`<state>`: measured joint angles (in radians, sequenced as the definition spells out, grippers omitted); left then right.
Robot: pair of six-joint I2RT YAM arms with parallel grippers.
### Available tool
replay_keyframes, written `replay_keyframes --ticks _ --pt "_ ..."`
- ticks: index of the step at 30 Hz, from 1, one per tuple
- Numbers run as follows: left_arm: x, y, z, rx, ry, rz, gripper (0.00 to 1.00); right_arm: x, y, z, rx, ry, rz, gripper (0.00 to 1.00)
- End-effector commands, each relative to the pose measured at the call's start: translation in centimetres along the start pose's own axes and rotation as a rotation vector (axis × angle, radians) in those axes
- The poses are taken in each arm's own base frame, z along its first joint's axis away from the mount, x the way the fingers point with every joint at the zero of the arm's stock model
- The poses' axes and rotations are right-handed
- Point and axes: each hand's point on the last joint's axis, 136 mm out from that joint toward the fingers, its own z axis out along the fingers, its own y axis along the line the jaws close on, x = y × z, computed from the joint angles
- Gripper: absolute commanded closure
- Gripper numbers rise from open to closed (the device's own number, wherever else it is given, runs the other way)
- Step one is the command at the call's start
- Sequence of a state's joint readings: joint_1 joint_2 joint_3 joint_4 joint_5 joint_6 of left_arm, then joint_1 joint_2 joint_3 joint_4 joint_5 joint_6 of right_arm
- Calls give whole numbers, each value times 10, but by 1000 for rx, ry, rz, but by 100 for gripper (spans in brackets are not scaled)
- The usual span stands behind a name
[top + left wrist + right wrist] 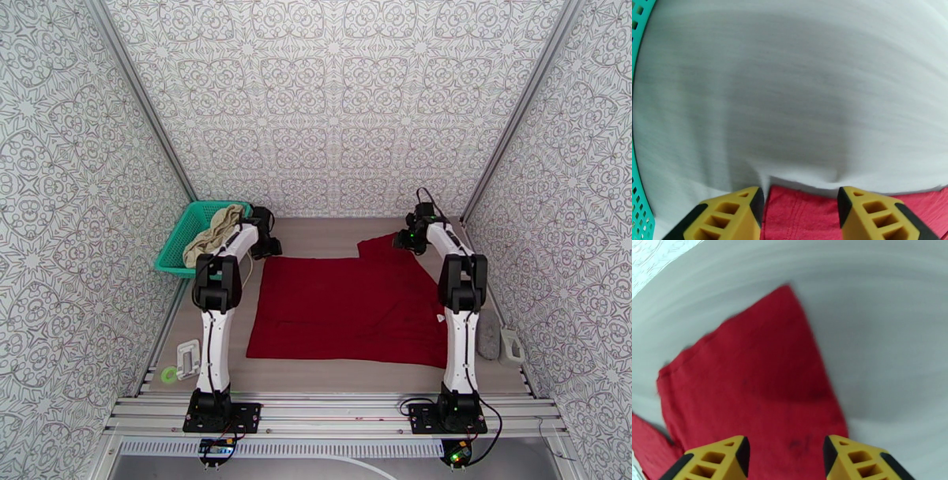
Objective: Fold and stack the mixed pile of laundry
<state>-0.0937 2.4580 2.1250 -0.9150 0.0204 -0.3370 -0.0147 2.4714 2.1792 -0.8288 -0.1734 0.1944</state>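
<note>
At the far left corner of the table [332, 375], the cream-beige garment [213, 235] lies heaped in the teal basket [175, 241]. Just beside it the left gripper [800, 195] hangs over the far left corner of the dark red shirt [347, 304], fingers apart and empty. The shirt lies flat across the table's middle, and over its far right sleeve [750, 374] the right gripper [786, 445] is likewise released.

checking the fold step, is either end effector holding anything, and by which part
Nothing is held. The left end effector and the right end effector both stand open just above the dark red shirt, which lies flat.
</note>
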Motion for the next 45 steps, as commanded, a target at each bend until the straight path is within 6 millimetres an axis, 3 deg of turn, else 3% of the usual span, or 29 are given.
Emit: replay_keyframes --ticks 1,5,9,21,28,34,42,45 --pt "9 6 12 -29 42 -15 46 -1 -20 10 91 25 35 46" --pt "11 7 15 -29 51 -13 49 3 -22 28 96 82 32 46" --pt "13 6 19 -29 60 -7 52 1 -13 30 84 92 -5 49" --pt "16 5 23 -15 73 -2 76 10 0 31 56 115 -61 88" --pt "13 4 16 -10 61 11 99 -14 8 4 46 32 -61 100" --pt "5 -11 -2 64 -6 45 100 -30 10 -23 22 -29 -40 100" --pt "1 -26 -37 240 -89 62 100 -30 2 -55 -28 -56 11 100" --pt "7 -26 -40 280 -88 65 100 -26 1 -63 -40 -50 20 100"
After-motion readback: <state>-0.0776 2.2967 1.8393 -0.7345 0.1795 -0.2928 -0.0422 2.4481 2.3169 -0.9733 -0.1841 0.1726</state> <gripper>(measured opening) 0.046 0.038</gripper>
